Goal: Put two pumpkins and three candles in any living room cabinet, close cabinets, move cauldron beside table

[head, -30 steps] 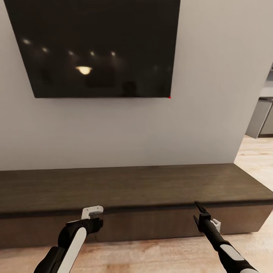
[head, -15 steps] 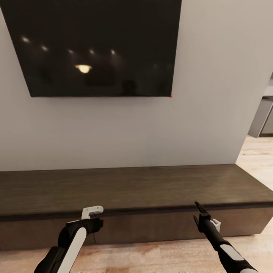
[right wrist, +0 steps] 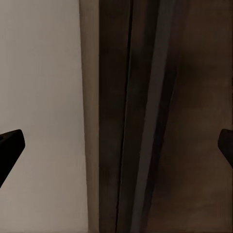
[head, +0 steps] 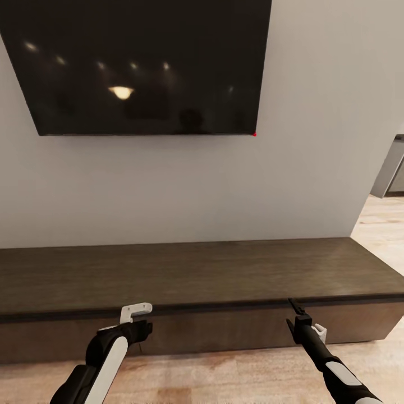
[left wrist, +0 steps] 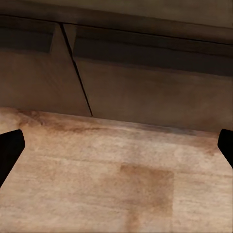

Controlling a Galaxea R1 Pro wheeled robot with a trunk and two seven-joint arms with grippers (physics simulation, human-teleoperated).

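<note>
Two arms reach toward the long, low, dark brown wood cabinet (head: pixel 196 280) from where I stand behind the robot's head. It runs along the white wall from nine to three o'clock, long axis straight across the view, beneath the black wall-mounted TV (head: pixel 146 67). Its flat top is bare and its plain fronts look shut. The left gripper (head: pixel 137 320), white and black, sits at about seven o'clock, right up at the front face just under the top's overhang. The right gripper (head: pixel 300 320), slim and dark, sits at about five o'clock, also just before the front. Both look about equally near; the left seems level with a seam between fronts. From here I cannot tell how either pair of jaws stands.

Looking along the left arm, the jaws are spread wide, dark tips at each edge, with nothing between them. Ahead, toward twelve o'clock, lie the cabinet's front panels, a thin dark seam (left wrist: pixel 77 73) dividing two of them, and the light wood plank floor (left wrist: pixel 121 179) below.

Along the right arm, these jaws are also spread and hold nothing. Ahead runs the cabinet's dark edge against the pale wall (right wrist: pixel 43 97).

No pumpkins, candles or cauldron here; I judge opening a front comes next.
</note>
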